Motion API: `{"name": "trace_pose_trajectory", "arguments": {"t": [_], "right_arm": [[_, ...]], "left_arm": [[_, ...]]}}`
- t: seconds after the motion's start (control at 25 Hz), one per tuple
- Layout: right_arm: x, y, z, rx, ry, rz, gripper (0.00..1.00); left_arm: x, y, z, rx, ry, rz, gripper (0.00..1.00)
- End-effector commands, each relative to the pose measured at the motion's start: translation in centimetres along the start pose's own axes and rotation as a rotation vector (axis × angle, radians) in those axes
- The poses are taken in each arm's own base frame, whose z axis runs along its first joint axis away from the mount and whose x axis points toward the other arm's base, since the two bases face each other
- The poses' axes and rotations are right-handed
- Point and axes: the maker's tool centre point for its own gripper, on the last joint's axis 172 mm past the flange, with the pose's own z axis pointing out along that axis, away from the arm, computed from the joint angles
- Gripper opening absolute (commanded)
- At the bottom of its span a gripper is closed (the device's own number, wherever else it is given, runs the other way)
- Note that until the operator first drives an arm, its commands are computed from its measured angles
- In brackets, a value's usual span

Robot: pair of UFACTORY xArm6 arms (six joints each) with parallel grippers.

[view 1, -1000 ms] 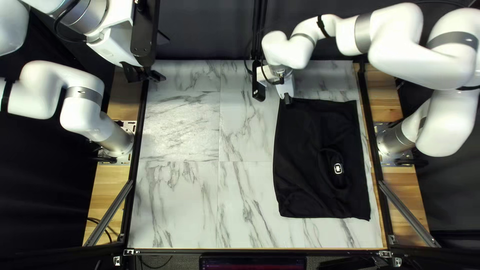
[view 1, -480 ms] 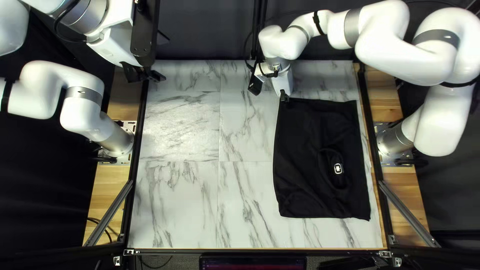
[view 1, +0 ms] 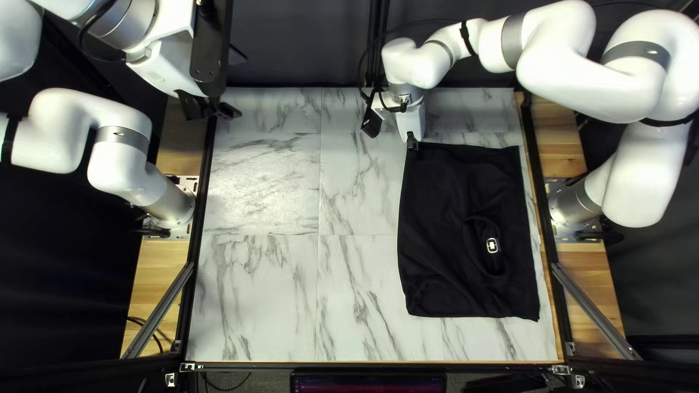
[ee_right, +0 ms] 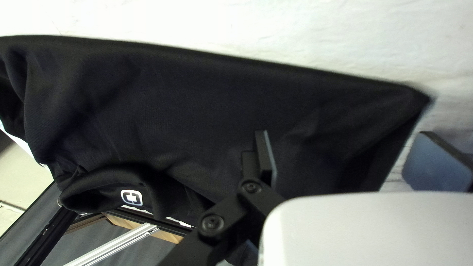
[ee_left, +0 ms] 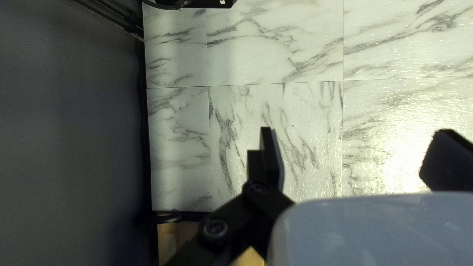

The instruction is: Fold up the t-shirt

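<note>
Have the black t-shirt [view 1: 437,196] laid flat at the right of the top left view, on the table [view 1: 262,291], with its long axis running from the far side to the near, and the white mark [view 1: 493,246] lying toward the right arm's base. Hold the right gripper [ee_right: 345,140] at the far corner away from that base, fingers well apart, one over the cloth and the other beyond its far edge, so pinching nothing. Cannot tell touching from hovering there. Find nearly all the cloth lying from this gripper toward the table's near side. Hold the left gripper [ee_left: 355,133] spread too, above the table's far left, well apart from the shirt. Count on the right arm for the grasp, being much nearer. Probably need to close on the far edge by the corner, then lift. Risk catching just one layer.
</note>
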Motion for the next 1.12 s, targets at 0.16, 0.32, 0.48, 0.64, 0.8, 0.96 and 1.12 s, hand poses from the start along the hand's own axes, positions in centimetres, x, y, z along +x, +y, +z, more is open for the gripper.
{"name": "trace_pose_trajectory", "arguments": {"t": [0.16, 0.32, 0.48, 0.64, 0.8, 0.96, 1.12], "right_arm": [[0.5, 0.1, 0.7, 0.009, -0.01, 0.005, 1.0], [0.7, 0.0, 0.5, 0.012, -0.012, 0.007, 1.0], [0.8, -0.1, 0.4, 0.009, -0.01, 0.008, 0.64], [0.9, 0.0, 0.6, 0.008, -0.011, 0.01, 0.0], [1.0, 0.1, 0.6, 0.006, -0.016, 0.014, 0.0], [1.1, -0.1, 0.1, -0.001, -0.01, 0.022, 0.0], [1.5, -0.7, -0.9, -0.011, 0.006, 0.021, 0.0]], "left_arm": [[0.0, 0.0, 0.0, 0.0, 0.0, 0.0, 1.0], [0.0, 0.0, 0.0, 0.0, 0.0, 0.0, 1.0], [0.0, 0.0, 0.0, 0.0, 0.0, 0.0, 1.0], [0.0, 0.0, 0.0, 0.0, 0.0, 0.0, 1.0], [0.0, 0.0, 0.0, 0.0, 0.0, 0.0, 1.0], [0.0, 0.0, 0.0, 0.0, 0.0, 0.0, 1.0], [0.0, 0.0, 0.0, 0.0, 0.0, 0.0, 1.0]]}}
